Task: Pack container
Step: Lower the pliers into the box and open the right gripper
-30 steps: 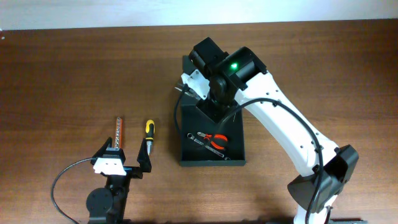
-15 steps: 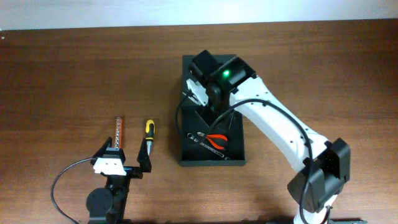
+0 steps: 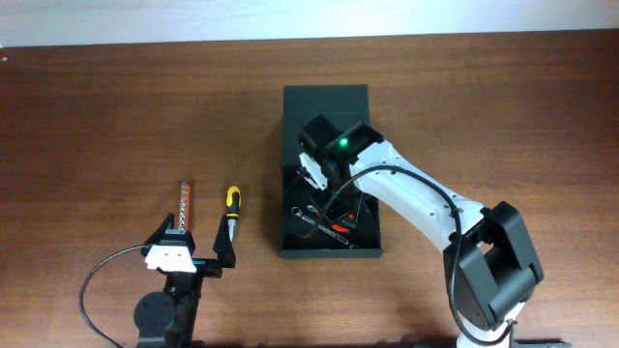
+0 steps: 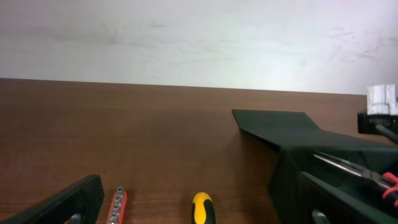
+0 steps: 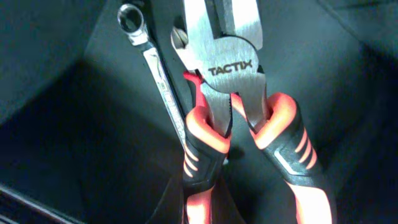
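Container [image 3: 329, 253] lies lengthwise near-to-far, lid [image 3: 327, 101] at far end; right tool [image 3: 310, 172] pressed together, left tool [image 3: 196, 238] spread.

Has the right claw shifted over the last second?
Yes: the right claw has moved along the container from its lid end toward the pliers.

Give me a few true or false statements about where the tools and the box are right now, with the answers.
1. The pliers lie inside the container. True.
2. The yellow-handled screwdriver is packed in the container. False: it lies on the table, just ahead of the left gripper.
3. The left gripper is open. True.
4. The container's lid is closed. False: the flap is folded back, open.
5. A wrench lies alongside the pliers. True.
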{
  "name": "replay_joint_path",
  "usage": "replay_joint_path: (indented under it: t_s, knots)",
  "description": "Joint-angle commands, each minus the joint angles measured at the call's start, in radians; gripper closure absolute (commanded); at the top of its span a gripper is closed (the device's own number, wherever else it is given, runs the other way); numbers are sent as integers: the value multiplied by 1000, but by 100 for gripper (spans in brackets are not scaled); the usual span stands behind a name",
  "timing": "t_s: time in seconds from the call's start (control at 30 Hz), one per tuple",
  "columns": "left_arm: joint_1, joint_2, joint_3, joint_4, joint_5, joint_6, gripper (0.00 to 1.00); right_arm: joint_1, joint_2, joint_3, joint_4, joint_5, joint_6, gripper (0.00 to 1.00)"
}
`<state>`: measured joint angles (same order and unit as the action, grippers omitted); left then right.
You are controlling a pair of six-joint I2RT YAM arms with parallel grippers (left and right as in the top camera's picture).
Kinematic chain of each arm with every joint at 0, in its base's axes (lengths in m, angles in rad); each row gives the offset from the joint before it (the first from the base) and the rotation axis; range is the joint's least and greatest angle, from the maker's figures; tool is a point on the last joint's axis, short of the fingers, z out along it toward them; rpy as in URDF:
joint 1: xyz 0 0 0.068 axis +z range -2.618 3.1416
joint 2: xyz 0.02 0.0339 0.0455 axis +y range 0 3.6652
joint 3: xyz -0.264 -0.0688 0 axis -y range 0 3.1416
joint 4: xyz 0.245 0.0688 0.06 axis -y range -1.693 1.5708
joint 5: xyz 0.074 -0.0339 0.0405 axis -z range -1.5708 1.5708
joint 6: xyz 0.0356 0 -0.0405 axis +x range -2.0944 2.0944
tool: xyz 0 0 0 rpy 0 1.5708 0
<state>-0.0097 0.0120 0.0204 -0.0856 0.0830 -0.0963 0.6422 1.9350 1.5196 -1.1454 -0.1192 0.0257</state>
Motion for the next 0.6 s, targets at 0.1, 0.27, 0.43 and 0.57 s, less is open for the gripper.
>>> replay_joint_path:
  t_s: [0.1, 0.27, 0.43, 0.57]
  knots:
    - [6, -6, -5, 1, 15, 16, 1, 6, -14, -33, 33, -17, 9, 96]
    - [6, -6, -5, 1, 15, 16, 1, 6, -14, -100, 90, -25, 9, 96]
    - [6, -6, -5, 1, 15, 16, 1, 6, -14, -151, 130, -31, 9, 96]
    - [6, -6, -5, 1, 15, 16, 1, 6, -14, -163, 145, -31, 9, 96]
